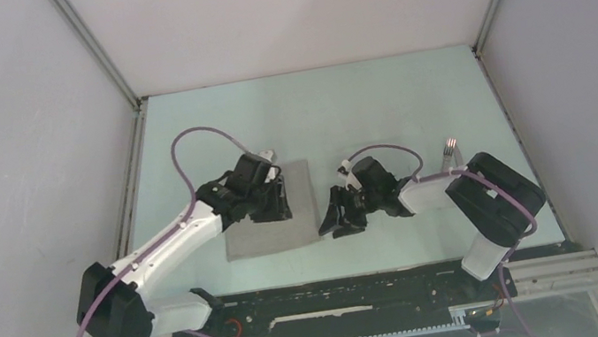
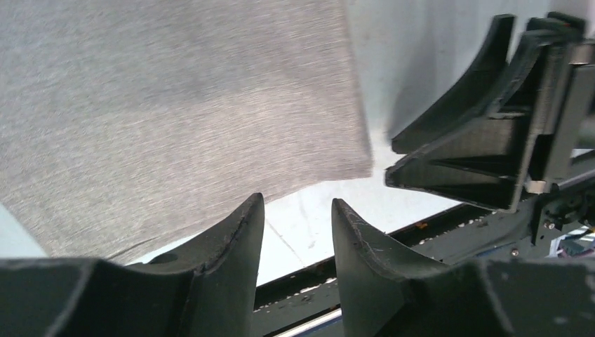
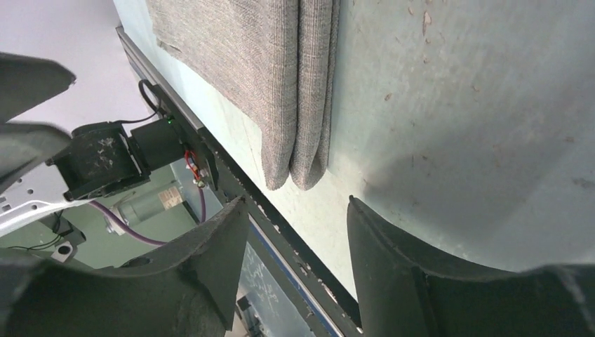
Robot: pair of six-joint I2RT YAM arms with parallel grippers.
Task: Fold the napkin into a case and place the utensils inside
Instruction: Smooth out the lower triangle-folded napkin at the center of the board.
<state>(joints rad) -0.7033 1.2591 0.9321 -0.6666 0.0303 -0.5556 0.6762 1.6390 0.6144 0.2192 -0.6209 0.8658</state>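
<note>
The taupe-grey napkin (image 1: 263, 238) lies folded flat on the pale table, left of centre. Its layered folded edge (image 3: 298, 105) shows in the right wrist view, and its cloth (image 2: 175, 105) fills the upper left of the left wrist view. My left gripper (image 1: 272, 214) hovers over the napkin's upper part, open (image 2: 296, 205), with only bare table between its fingers. My right gripper (image 1: 336, 224) stands just right of the napkin, open (image 3: 295, 210) and holding nothing. Silver fork tines (image 1: 450, 147) of the utensils peek out behind the right arm. The other utensils are hidden.
The black front rail (image 1: 341, 292) runs along the table's near edge, close below both grippers. Grey walls enclose the table on the left, back and right. The right gripper's body (image 2: 491, 140) sits close beside the napkin's corner in the left wrist view.
</note>
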